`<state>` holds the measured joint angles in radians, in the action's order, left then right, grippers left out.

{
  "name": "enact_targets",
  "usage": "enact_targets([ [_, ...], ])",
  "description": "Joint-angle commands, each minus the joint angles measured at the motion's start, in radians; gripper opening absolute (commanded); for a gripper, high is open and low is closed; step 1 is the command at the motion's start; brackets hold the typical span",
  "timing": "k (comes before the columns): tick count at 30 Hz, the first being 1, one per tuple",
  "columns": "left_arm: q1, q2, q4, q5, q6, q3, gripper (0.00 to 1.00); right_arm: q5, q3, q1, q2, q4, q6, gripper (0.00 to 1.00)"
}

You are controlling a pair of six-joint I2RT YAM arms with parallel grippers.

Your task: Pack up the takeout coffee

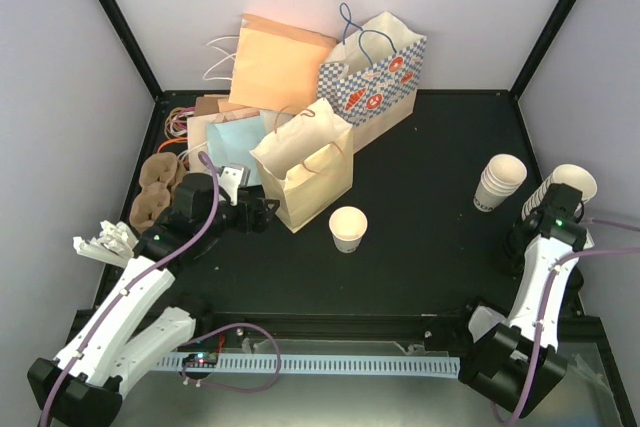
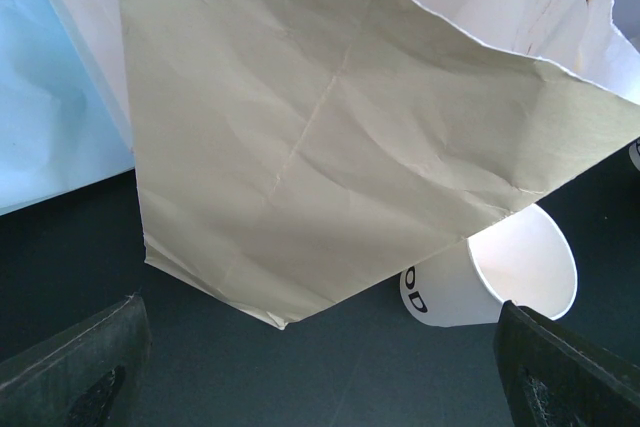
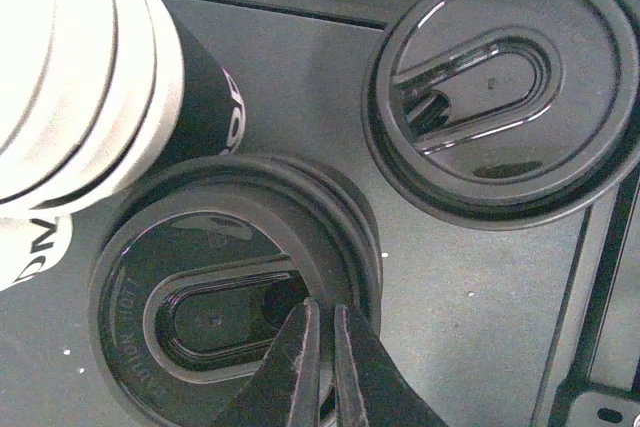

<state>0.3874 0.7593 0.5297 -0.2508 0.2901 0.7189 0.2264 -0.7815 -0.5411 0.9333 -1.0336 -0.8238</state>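
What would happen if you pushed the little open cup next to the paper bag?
The cup looks empty inside, so it is probably light and would slide or tip easily. It is paper with no lid, so a hard squeeze might dent it. Tipped, it would likely roll.

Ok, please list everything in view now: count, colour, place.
paper bags: at least five; orange, blue-patterned, cream, light blue, brown; back left to centre
loose cup: one; cream, no lid; centre, beside cream bag
cup stacks: two; cream; right side
lids: at least two; black; beside one cup stack
trays: a pile; brown; left edge
white pieces: several; far left, too small to name
left jaws: open; black; facing cream bag
right jaws: shut; black; tips on nearer lid
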Motion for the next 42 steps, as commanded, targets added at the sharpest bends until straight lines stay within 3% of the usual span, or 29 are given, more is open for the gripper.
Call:
enact_targets([
  [1,-0.002,-0.011,-0.020,-0.013,-0.002,-0.001,0.96,-0.018,-0.060,-0.005,-0.022,-0.052,0.018,0.05],
  [21,-0.002,-0.003,-0.022,-0.008,0.000,-0.003,0.96,-0.290,-0.146,0.027,-0.140,-0.137,0.199,0.01],
  [28,-0.002,-0.001,-0.017,0.003,0.000,-0.003,0.96,-0.195,-0.336,0.078,-0.217,-0.209,0.196,0.01],
  [34,-0.002,0.005,-0.016,0.002,-0.002,0.000,0.96,-0.265,-0.468,0.102,-0.188,-0.209,0.244,0.01],
  [42,-0.002,0.000,-0.016,-0.014,0.001,0.008,0.96,-0.399,-0.512,0.209,-0.088,-0.108,0.301,0.01],
])
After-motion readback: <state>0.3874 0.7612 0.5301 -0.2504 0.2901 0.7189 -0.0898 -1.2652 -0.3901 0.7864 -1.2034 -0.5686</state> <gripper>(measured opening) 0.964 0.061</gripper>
